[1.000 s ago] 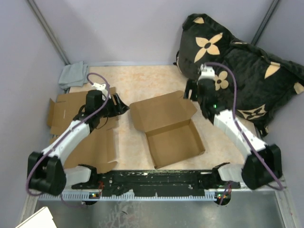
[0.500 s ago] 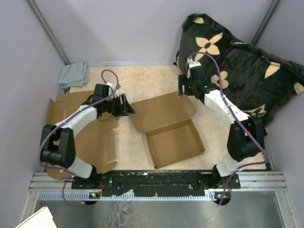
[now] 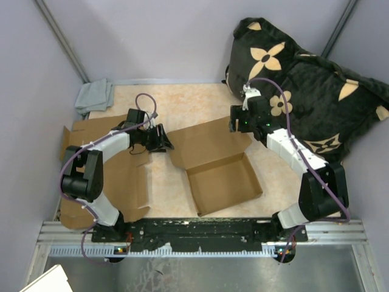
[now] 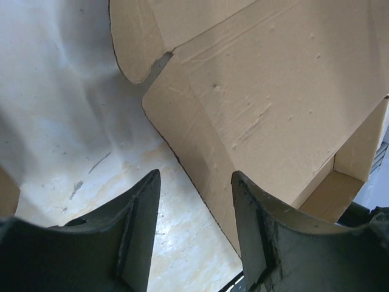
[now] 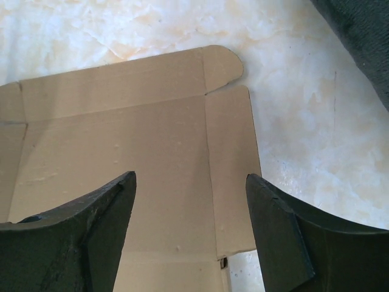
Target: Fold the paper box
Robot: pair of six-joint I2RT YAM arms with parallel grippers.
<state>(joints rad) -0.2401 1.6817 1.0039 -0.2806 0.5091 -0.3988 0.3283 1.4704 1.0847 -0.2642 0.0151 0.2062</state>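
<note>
Your left fingers (image 4: 141,213) are spread with nothing between them, at the left edge of the paper box (image 3: 213,161). Your right fingers (image 5: 103,213) are spread too (equally empty) above its lid (image 5: 121,140). The box lies open mid-bench (image 3: 182,103).

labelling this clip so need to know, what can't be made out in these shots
Top view: the left arm covers part of the flat cardboard.
Left wrist view: the box runs off the top and right edges.
Right wrist view: the fingers hide the box's lower part.
Top view: the grey cloth is too small to identify.
</note>
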